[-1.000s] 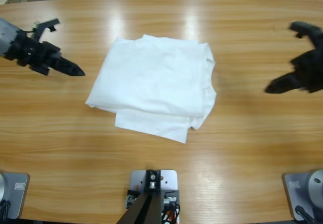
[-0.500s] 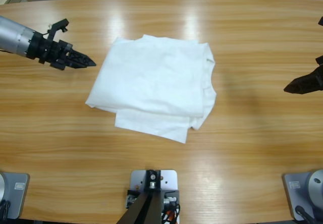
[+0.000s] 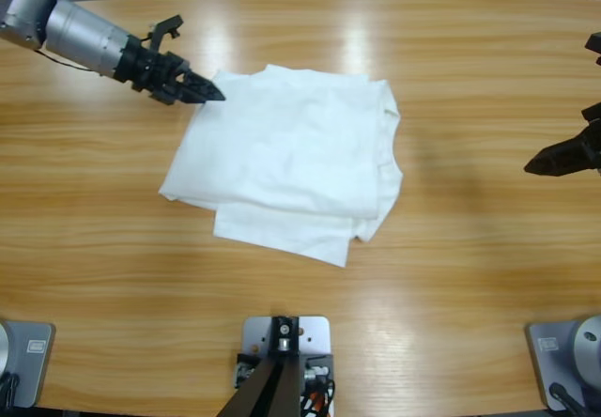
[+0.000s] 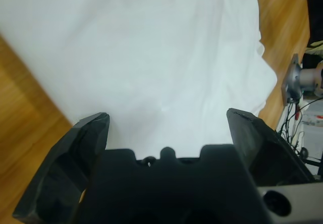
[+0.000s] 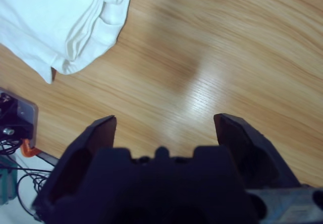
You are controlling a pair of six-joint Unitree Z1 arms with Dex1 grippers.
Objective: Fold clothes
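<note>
Wooden table [image 3: 470, 276], glossy glare streaks, folded white T-shirt [image 3: 291, 154]

Plain white T-shirt [image 3: 296, 149] (no print showing), warm orange-brown wood-grain counter [image 3: 470, 276] with pale glare streaks, black left claw [image 3: 214, 93] on a silver-grey arm, black right claw [image 3: 535, 164]

Folded white T-shirt [image 3: 291, 159] mid-table [image 3: 451, 276], left pincer [image 3: 208, 92] at its corner.
</note>
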